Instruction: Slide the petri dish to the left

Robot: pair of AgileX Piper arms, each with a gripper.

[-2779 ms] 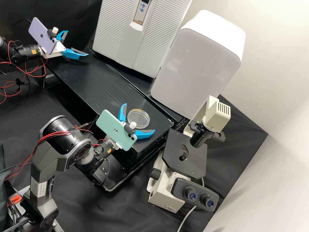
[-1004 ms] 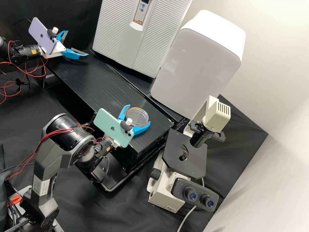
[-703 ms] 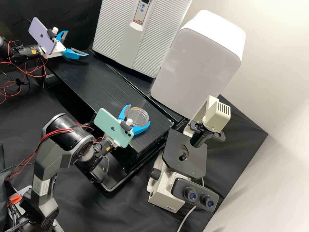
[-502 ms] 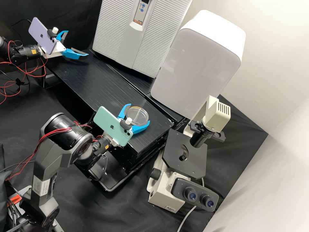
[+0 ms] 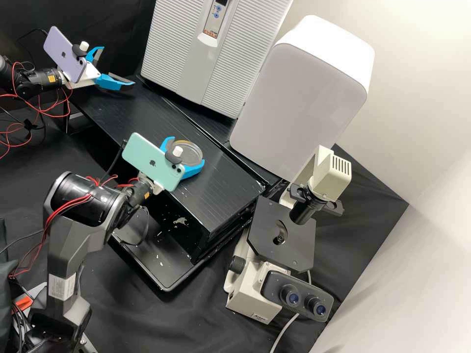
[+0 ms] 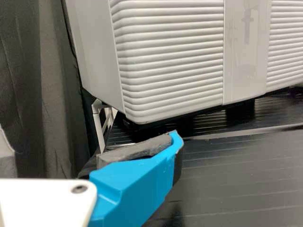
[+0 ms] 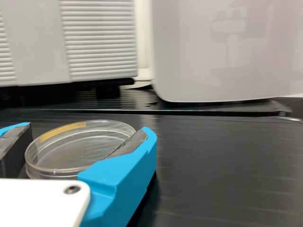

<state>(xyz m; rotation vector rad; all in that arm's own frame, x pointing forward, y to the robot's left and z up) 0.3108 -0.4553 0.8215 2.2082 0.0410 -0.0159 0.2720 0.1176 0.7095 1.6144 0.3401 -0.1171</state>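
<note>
Count: one petri dish (image 7: 75, 146) pinched in right gripper (image 7: 84, 131); left gripper (image 5: 117, 65) spread; one microscope (image 5: 282, 240).

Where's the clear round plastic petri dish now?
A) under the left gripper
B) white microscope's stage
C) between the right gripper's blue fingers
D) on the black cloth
C: the clear round plastic petri dish sits between the blue fingers of the right gripper, on the black ridged platform.
</note>
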